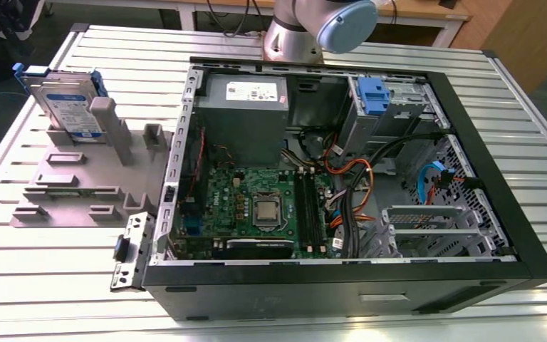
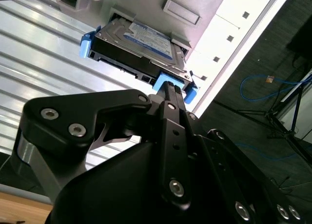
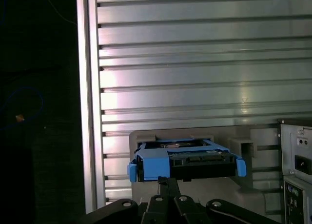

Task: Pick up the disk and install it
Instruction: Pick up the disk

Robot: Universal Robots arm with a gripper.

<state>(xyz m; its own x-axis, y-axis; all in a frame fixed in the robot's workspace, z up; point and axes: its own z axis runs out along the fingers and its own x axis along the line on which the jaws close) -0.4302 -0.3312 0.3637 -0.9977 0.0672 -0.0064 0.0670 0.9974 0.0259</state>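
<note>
Our claw point(image 3: 168, 184) is pinched together, empty. Ahead of it, the disk point(image 3: 187, 161) sits in a grey holder point(image 3: 243, 147) on the ribbed metal table point(image 3: 195, 63), with dark floor point(image 3: 39, 112) beside.

- The disk point(image 1: 65, 107) stands on edge in the grey fixture point(image 1: 74, 189) at the exterior view's left; a grey post point(image 1: 105, 121) rises just beside it, on the side towards the computer case point(image 1: 302, 292)
- In the second wrist view the end effector point(image 2: 168, 89) is right at the disk's blue end tab, with nothing between them
- Bare tabletop point(image 1: 45, 285) lies open around the fixture
- The case is open on top; inside, the power supply point(image 1: 245, 107) fills one far corner, the blue caddy point(image 1: 373, 96) sits near the other, and loose cables point(image 1: 350, 178) cross the space between
</note>
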